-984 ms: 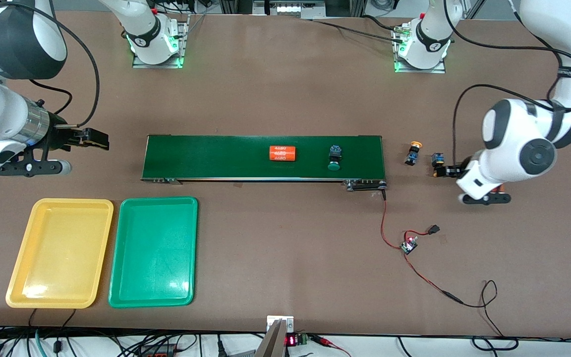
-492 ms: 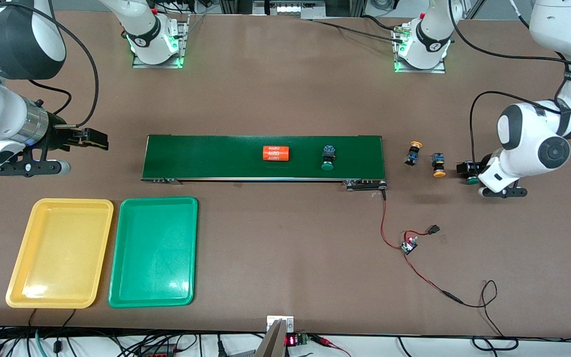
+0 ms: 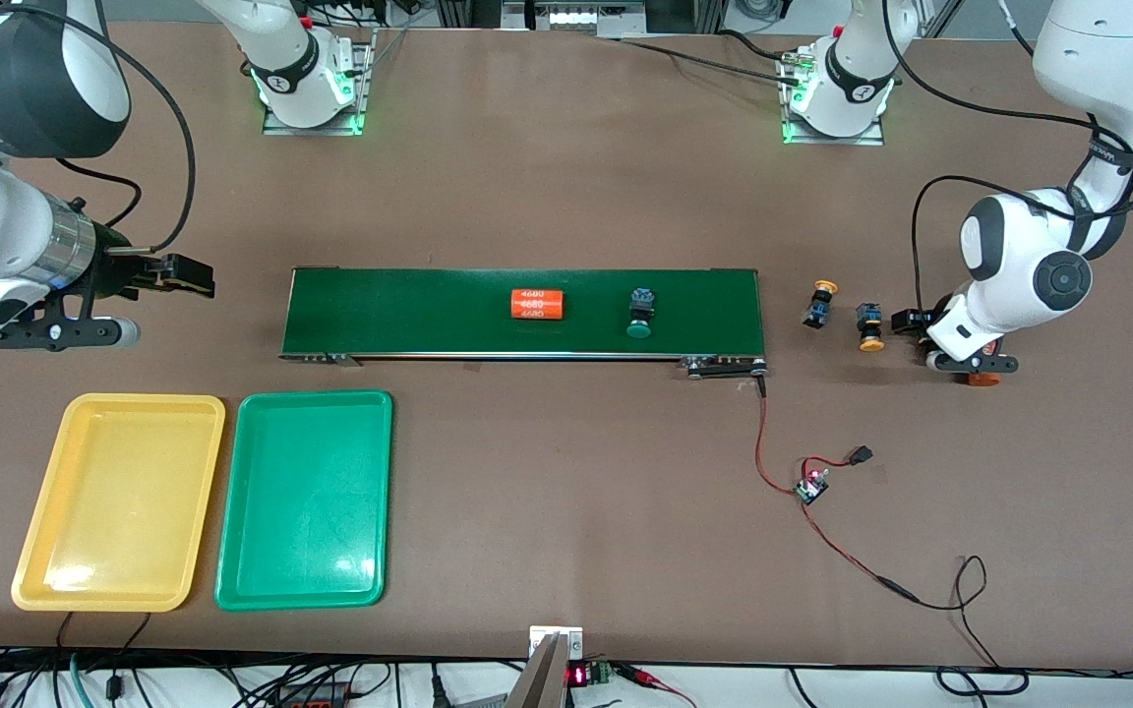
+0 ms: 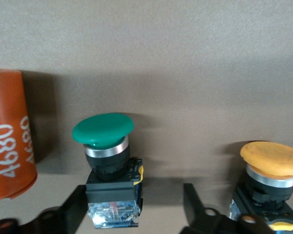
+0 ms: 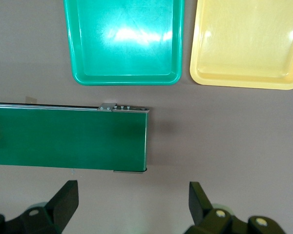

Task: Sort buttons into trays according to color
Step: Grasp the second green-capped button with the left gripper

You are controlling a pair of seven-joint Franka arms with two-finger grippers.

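Left claw [image 4: 134, 187] is sitting low at the table with fingers parted, straddling a green button [image 4: 103, 129] on its side without clamping it, a yellow button [image 4: 271, 158] lying just beside, while the right claw [image 5: 132, 187] is waiting, spread wide, above the belt [image 5: 68, 139] end.

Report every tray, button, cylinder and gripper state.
Yellow plastic tray, empty.
Green plastic tray, empty.
Green-capped button on dark green conveyor belt, unheld.
Orange "4680" cylinder on it, lying sideways.
Two yellow-capped buttons, loose on table.
Green-capped button between open left gripper's jaws, ungripped.
Right gripper, open, waiting off belt's end.
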